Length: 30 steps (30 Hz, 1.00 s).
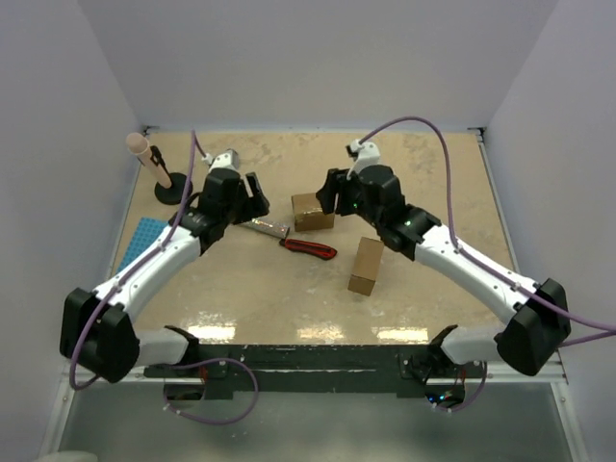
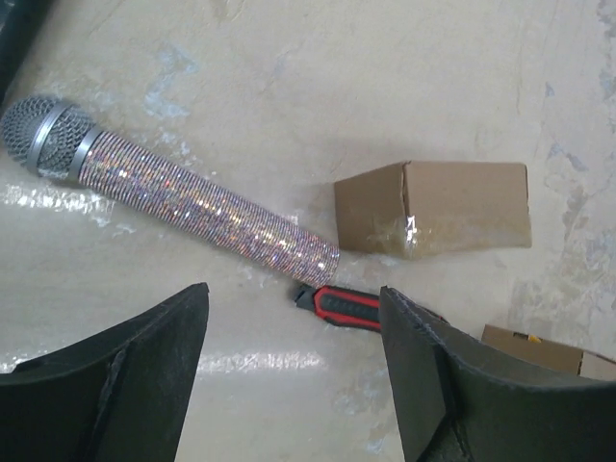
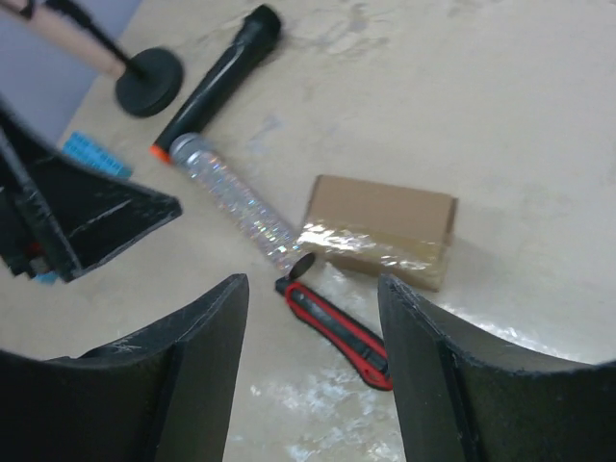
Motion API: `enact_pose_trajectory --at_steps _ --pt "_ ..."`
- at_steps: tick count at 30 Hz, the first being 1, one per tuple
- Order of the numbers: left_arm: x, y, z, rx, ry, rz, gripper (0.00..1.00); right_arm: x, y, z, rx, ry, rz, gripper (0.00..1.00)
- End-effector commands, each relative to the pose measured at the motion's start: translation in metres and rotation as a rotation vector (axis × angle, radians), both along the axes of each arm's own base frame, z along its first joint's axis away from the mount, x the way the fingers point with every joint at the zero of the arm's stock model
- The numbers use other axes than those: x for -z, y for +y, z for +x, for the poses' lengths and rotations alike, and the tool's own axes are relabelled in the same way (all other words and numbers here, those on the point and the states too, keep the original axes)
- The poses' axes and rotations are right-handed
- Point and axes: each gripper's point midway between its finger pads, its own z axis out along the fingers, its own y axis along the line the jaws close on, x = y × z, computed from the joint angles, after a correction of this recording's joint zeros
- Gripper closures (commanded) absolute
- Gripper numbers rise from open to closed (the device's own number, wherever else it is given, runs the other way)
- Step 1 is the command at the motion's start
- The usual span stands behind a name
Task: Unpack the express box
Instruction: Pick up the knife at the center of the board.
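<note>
— Between your two grippers, mid-table: is that the express box point(image 1: 313, 212)?

— I take it so. It lies flat with its flaps shut and clear tape across the seam. Nothing is unpacked yet, so the cutting and emptying are all ahead of you.

— And my hands?

— Your left gripper point(image 2: 294, 298) hovers to the left of the box, jaws wide with nothing between them. Your right gripper point(image 3: 313, 289) is the same on the other side, wide and empty.

— What's around it?

— The red box cutter point(image 1: 308, 248) lies on the table just on the near side of the box, untouched. A glittery microphone point(image 2: 183, 197) lies with its tail end right at the box's corner and just beside the cutter's tip. You'd likely brush it when reaching for the cutter. A second carton point(image 1: 367, 265) sits apart, toward your right arm. A stand point(image 1: 159, 178) and a blue mat point(image 1: 144, 241) are off at the left edge, out of the way.
</note>
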Motion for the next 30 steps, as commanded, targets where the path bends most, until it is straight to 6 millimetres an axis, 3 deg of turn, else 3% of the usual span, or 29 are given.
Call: enact_pose_trajectory --at_steps 1,5,6,10,20,25,30 --pt "-0.005 0.010 -0.032 0.002 -0.054 -0.062 0.24 0.023 0.022 -0.029 -0.149 -0.053 -0.105 0.39" --pt "0.005 0.018 -0.055 -0.001 -0.056 -0.070 0.20 0.059 0.022 -0.044 -0.170 -0.040 -0.176 0.22" --pt "0.011 0.022 -0.059 -0.007 -0.042 -0.060 0.17 0.074 0.022 -0.045 -0.171 -0.015 -0.200 0.21" --pt "0.024 0.025 -0.075 -0.004 0.000 -0.065 0.00 0.097 0.032 -0.044 -0.162 0.024 -0.248 0.18" --pt "0.019 0.019 -0.095 0.034 -0.053 -0.177 0.07 0.150 0.055 -0.042 -0.146 0.087 -0.387 0.19" --pt "0.025 0.017 -0.100 0.045 -0.040 -0.195 0.08 0.160 0.063 -0.032 -0.120 0.092 -0.416 0.18" --pt "0.029 0.017 -0.102 0.044 -0.032 -0.199 0.09 0.182 0.070 -0.025 -0.117 0.124 -0.466 0.17"
